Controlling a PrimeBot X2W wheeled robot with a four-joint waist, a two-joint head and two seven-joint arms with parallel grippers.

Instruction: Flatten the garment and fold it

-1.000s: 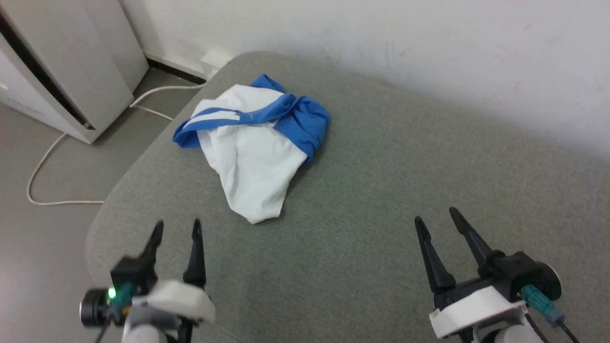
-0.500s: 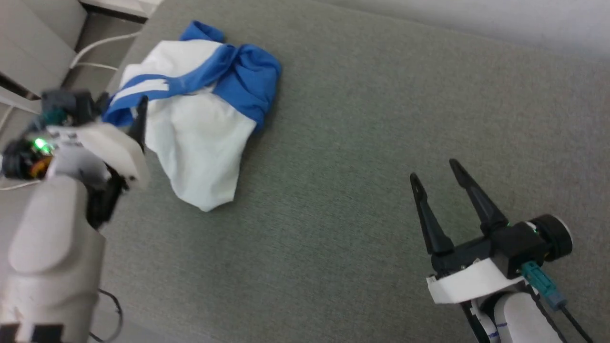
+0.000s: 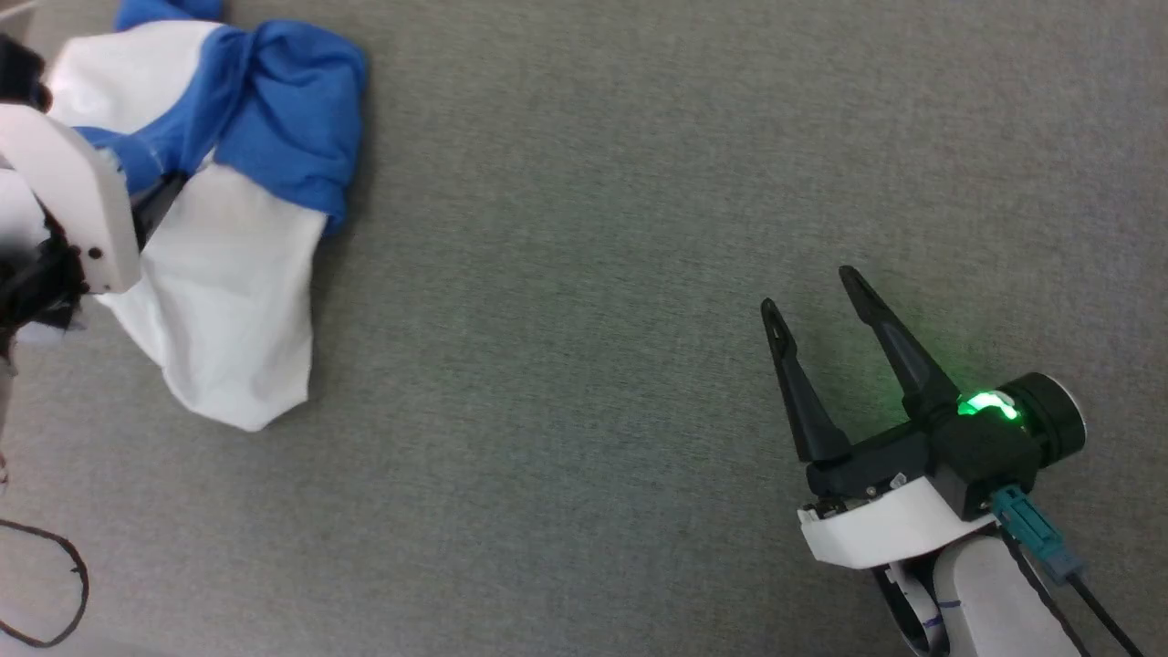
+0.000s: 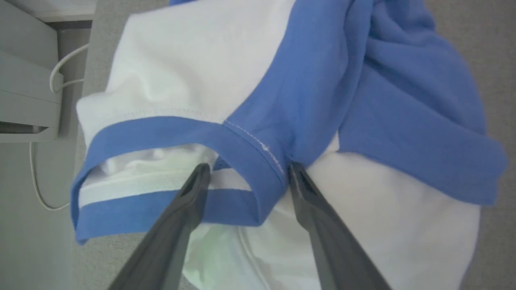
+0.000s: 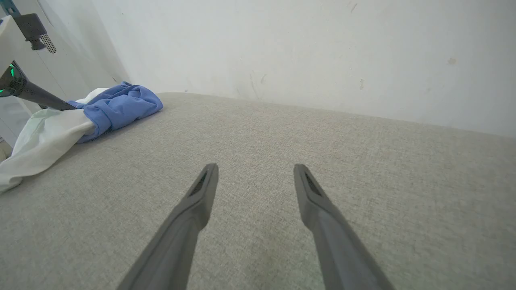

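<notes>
The left pincer (image 4: 246, 172) stands spread wide and grips nothing. Its two dark tapered fingers straddle a fold of the stitched blue neckband on the garment (image 4: 193, 68), tips at or just above the cloth. The shirt lies crumpled near the bench's edge, with a smooth white body and soft royal-blue sleeves bunched in folds. The right pincer (image 3: 810, 294), equally spread and empty, hangs over bare bench (image 3: 584, 274), well apart from the garment. The bench is covered in grey, finely woven fabric.
</notes>
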